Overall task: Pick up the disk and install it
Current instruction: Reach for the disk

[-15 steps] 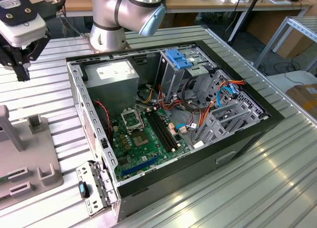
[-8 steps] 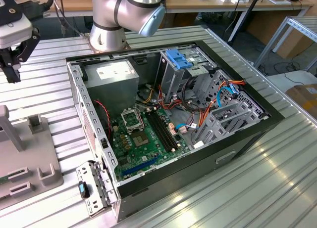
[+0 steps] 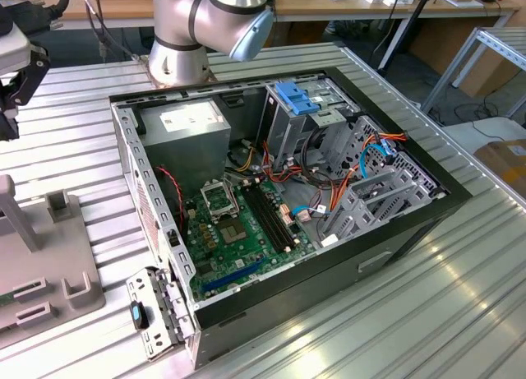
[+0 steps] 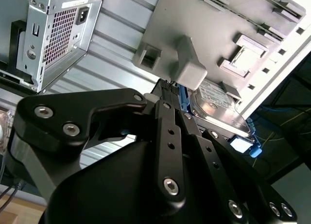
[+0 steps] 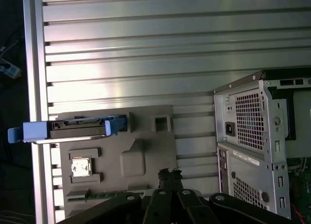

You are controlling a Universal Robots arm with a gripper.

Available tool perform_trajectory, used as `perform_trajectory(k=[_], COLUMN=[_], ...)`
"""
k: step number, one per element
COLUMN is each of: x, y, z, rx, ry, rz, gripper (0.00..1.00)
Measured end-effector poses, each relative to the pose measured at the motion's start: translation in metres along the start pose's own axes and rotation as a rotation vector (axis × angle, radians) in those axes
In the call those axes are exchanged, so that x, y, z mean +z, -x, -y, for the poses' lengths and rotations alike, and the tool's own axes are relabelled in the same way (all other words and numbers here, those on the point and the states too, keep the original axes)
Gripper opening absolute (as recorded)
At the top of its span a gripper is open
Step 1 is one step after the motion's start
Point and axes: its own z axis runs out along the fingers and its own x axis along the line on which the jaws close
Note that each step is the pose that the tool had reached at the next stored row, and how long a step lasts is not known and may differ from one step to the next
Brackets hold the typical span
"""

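Note:
The disk (image 5: 73, 129) is a grey metal drive in a bright blue frame. It rests in the grey fixture plate (image 5: 121, 185), at the side away from the computer case (image 5: 252, 136). In the second wrist view the disk (image 4: 216, 105) shows its metal face beyond a raised block of the fixture (image 4: 187, 63). My gripper (image 5: 170, 174) hovers over the fixture, apart from the disk, with its fingers together and nothing held. The gripper (image 4: 167, 85) points at the fixture, and in the exterior view the gripper (image 3: 20, 75) is at the far left edge.
The open computer case (image 3: 411, 231) lies on the ribbed metal table (image 3: 460, 313), showing a motherboard (image 3: 238, 223), cables and a lighter blue bracket (image 3: 297, 97). The arm's base (image 3: 177, 62) stands behind the case. The fixture plate (image 3: 57, 264) sits to the case's left.

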Motion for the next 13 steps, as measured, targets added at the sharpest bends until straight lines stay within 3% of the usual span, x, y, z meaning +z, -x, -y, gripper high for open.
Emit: perform_trajectory(k=[5, 7, 13], x=[-0.0001, -0.0003, -0.0006], y=[-0.0042, -0.0123, -0.0224], z=[0.0003, 0.0009, 0.0017], rx=[0.0, 0.0, 0.0], ry=[0.0, -0.0001, 0.0], rz=[0.0001, 0.0, 0.0], gripper=[0.11, 0.11, 0.11])
